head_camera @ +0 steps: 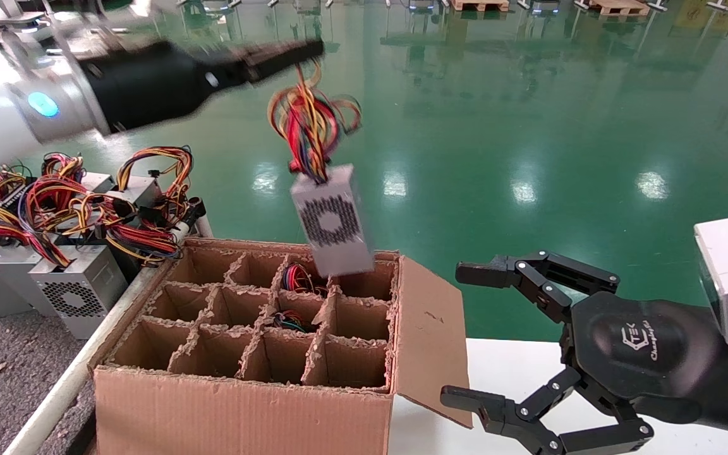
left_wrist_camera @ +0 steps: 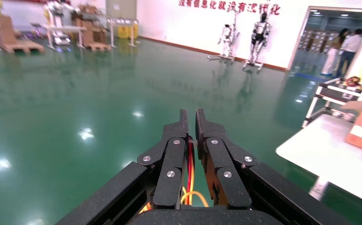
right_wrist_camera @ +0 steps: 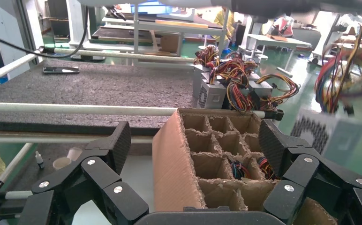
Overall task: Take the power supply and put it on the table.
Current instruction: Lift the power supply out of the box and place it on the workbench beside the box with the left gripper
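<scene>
Left gripper [head_camera: 313, 49] raised high, fingers pinched on the wires [head_camera: 312, 120]. Power supply [head_camera: 332, 220] hanging free above the carton [head_camera: 244, 404], long axis near vertical and slightly tilted, wire end up, fan grille facing the head camera. Right gripper [head_camera: 465, 335] beside carton, spread wide, empty.

The right claw [right_wrist_camera: 195, 154] is seen with its 2 black fingers [right_wrist_camera: 113, 150] spread wide on either side of a brown divided carton [right_wrist_camera: 202, 159]. Coloured wires [right_wrist_camera: 245, 168] are seen in 2 of the carton's cells. Beyond the carton, a white rail [right_wrist_camera: 76, 108] edges the dark speckled bench [right_wrist_camera: 99, 86], where several grey power units [right_wrist_camera: 226, 86] with tangled wires are grouped. A grey power supply [right_wrist_camera: 331, 136] with a perforated grille is seen in the air beside the carton, below its wire bundle [right_wrist_camera: 345, 77]
</scene>
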Controlling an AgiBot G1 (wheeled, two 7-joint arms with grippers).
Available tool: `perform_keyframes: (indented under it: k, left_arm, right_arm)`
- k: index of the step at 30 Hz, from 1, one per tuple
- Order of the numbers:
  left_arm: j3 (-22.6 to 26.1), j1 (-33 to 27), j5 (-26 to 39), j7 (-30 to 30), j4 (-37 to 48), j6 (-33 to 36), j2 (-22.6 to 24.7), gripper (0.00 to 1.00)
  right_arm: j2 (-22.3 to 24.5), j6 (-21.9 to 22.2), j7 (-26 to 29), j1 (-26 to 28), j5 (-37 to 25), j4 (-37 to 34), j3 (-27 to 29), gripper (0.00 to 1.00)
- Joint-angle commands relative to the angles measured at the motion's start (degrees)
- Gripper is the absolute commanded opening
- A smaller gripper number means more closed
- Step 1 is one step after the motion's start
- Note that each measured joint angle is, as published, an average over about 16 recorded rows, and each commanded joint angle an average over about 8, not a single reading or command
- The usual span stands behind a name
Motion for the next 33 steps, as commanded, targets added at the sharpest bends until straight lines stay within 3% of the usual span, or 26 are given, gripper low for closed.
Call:
perform_keyframes:
  k: [1, 13, 33]
  left_arm:
    - [0.15, -1.69, 0.25, -0.39, -0.13, 0.08, -0.73, 0.00]
    - [3.09, -12.20, 4.88, -0.46, -0.67, 3.57, -11.13, 0.00]
    - [8.93, -25.57, 13.95, -1.50, 1.34, 2.10, -28.20, 0.00]
  right_arm:
    - [0.00, 0.00, 0.00, 0.00, 0.00, 0.00, 0.00, 1.00]
    - [0.00, 0.00, 0.00, 0.00, 0.00, 0.00, 0.00, 1.00]
    - [0.00, 0.00, 0.00, 0.00, 0.00, 0.00, 0.00, 1.00]
